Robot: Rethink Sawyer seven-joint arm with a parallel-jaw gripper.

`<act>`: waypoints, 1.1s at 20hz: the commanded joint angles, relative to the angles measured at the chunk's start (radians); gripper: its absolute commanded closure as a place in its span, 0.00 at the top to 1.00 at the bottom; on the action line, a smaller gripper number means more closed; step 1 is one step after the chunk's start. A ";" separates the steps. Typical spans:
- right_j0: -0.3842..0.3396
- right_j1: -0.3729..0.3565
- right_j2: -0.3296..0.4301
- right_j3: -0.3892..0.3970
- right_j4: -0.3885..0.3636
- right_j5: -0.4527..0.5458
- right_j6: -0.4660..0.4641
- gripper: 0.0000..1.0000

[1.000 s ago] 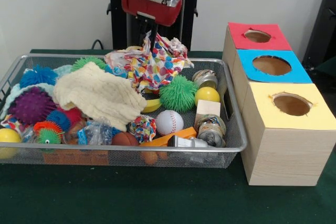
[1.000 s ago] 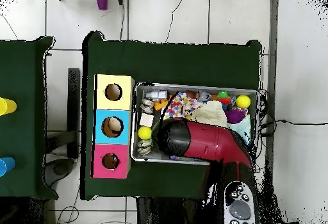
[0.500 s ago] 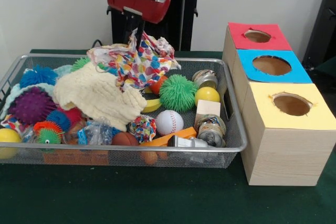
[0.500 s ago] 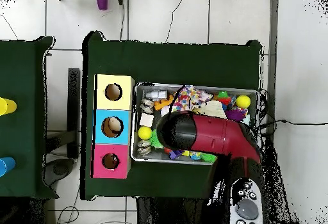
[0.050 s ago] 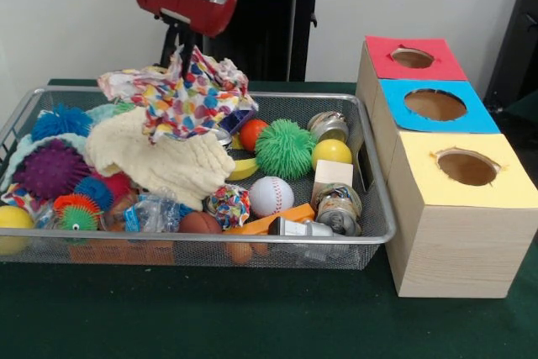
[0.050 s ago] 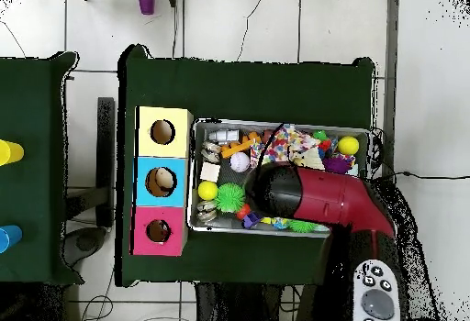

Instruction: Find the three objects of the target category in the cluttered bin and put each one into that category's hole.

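Patterned cloth (image 5: pixel 187 90) — gathered up, hanging directly beneath pincer (image 5: pixel 188 46)

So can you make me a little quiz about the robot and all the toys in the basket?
1. True or false: the gripper is holding up the confetti-patterned cloth over the wire bin.
2. Which ball lies right next to the white baseball? A) the green spiky ball B) a black bowling ball C) a pink football
3. Fill in the blank: the box nearest the front-view camera has a ____ top.

Key: 1 true; 2 A; 3 yellow.
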 commanded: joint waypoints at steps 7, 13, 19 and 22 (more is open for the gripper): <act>-0.054 0.040 0.067 0.014 -0.112 -0.031 -0.044 0.00; -0.057 0.030 0.078 0.033 -0.118 -0.086 -0.012 1.00; -0.066 0.046 0.106 0.042 -0.091 -0.117 0.007 1.00; -0.060 0.047 0.107 0.047 -0.082 -0.117 0.017 1.00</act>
